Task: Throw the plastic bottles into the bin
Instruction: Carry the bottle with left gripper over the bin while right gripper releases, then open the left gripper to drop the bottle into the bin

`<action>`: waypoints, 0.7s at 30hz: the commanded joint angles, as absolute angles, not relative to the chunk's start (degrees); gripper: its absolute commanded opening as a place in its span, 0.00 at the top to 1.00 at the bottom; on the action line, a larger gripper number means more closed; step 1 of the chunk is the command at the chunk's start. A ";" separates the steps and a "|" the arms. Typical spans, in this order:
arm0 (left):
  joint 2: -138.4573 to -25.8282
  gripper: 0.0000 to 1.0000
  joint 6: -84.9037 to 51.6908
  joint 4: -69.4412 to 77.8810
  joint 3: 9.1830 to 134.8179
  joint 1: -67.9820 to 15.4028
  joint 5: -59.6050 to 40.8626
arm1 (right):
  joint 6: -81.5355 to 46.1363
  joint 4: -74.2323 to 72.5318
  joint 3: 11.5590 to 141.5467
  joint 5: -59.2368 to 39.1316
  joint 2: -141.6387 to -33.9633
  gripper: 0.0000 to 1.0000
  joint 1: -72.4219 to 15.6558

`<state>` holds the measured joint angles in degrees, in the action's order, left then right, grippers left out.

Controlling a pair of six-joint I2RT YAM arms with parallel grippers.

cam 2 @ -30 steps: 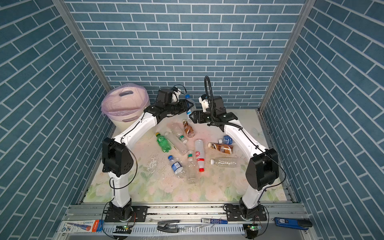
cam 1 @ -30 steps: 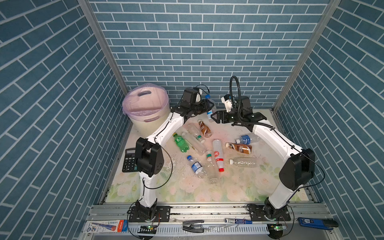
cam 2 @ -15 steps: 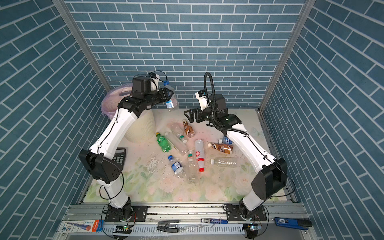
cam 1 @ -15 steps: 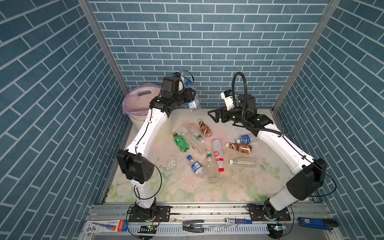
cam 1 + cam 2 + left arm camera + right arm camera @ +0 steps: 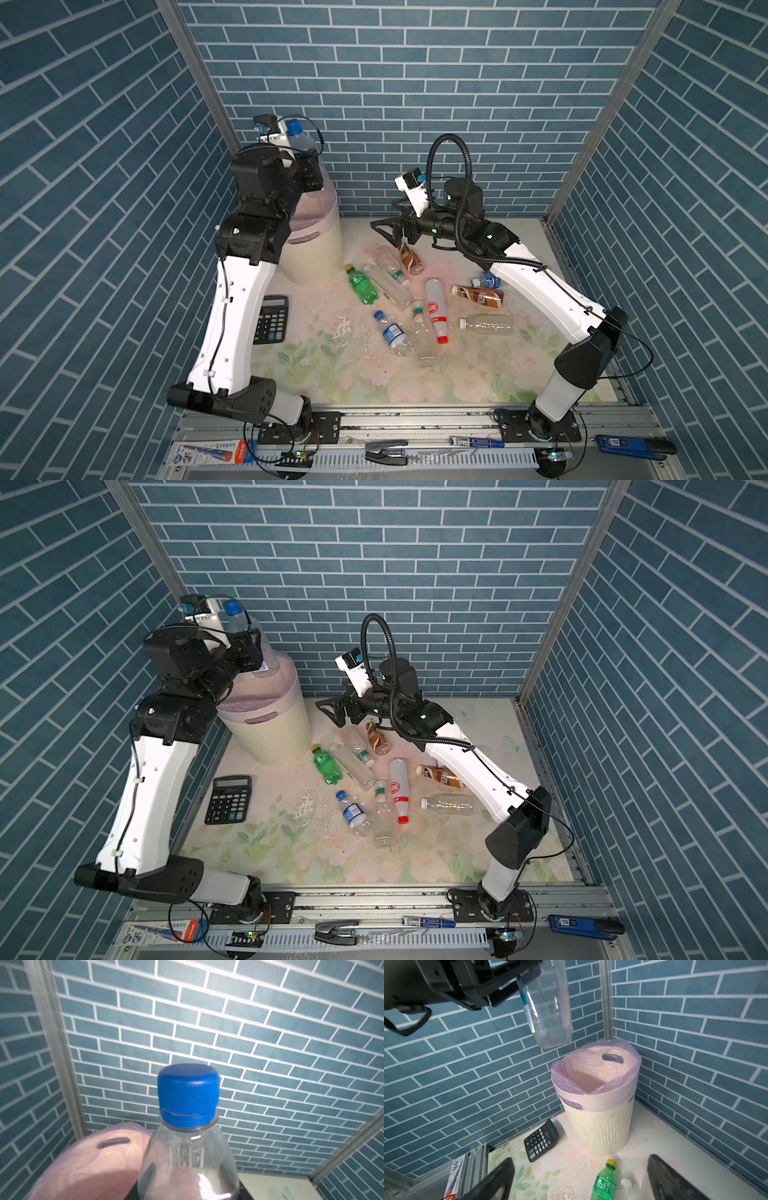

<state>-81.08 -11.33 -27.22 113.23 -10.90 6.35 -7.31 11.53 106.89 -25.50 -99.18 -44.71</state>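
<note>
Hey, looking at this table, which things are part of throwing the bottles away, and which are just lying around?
Part of the job:
- blue-capped bottle, held aloft
- bin
- on the table: green bottle, red-capped white bottle, plain clear bottle and the other bottles around them

Just lying about:
- calculator
- blue pen

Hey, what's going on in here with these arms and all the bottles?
Two robot arms are binning bottles. The left gripper holds a blue-capped bottle, cap up, above the pink-lined bin, not yet dropped. The right gripper hangs empty, jaws wide open, over the table, where the green bottle and several others lie waiting.
</note>
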 commanded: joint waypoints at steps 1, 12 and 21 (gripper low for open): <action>-78.33 0.50 -4.14 -18.96 112.91 -10.37 12.34 | -5.26 11.53 110.57 -27.41 -100.54 0.01 -45.17; -85.48 0.50 -6.57 -18.55 110.87 -4.69 11.69 | -5.69 12.17 106.59 -25.41 -99.32 0.01 -45.19; -96.45 0.01 -17.05 -33.37 117.68 0.29 1.87 | -5.27 12.57 101.23 -22.91 -96.94 0.01 -45.06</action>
<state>-101.45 -13.96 -31.20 117.95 0.62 6.02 -7.16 12.03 103.50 -24.43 -99.42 -44.99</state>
